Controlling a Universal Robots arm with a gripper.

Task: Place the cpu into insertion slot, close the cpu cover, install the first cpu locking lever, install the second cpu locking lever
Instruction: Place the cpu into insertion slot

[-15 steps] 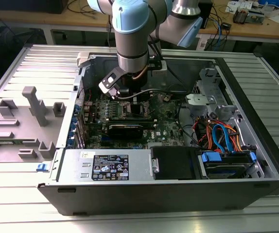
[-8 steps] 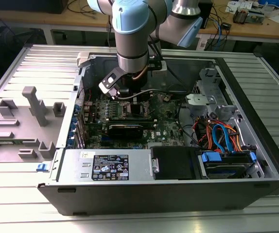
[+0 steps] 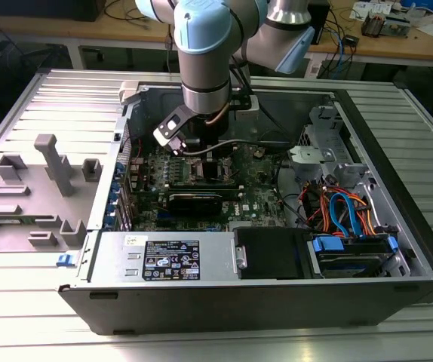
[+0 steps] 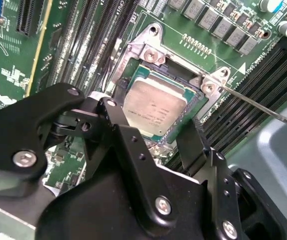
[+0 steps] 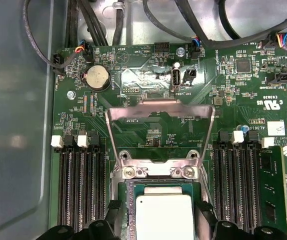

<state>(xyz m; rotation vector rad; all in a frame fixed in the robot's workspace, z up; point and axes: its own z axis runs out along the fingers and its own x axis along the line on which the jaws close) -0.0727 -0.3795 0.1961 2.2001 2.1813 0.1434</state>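
Sitting on ribbed metal table point(image 3: 66, 98), open computer case point(image 3: 239, 305), gripper point(image 4: 152, 116) spread astride the cpu point(image 5: 163, 217), wooden benches point(image 3: 416, 45) behind

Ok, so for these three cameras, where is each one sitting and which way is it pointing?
Exterior view: off the arm, high beside the open computer case, looking down into it at the motherboard; the arm shows, hanging over the board.
Second wrist view: on the arm, slanting down past the black gripper onto the cpu.
First wrist view: on the arm, facing the board squarely, toward the raised cpu cover; the gripper's black edge shows.
Shared: both wrist views show the cpu and the gripper.
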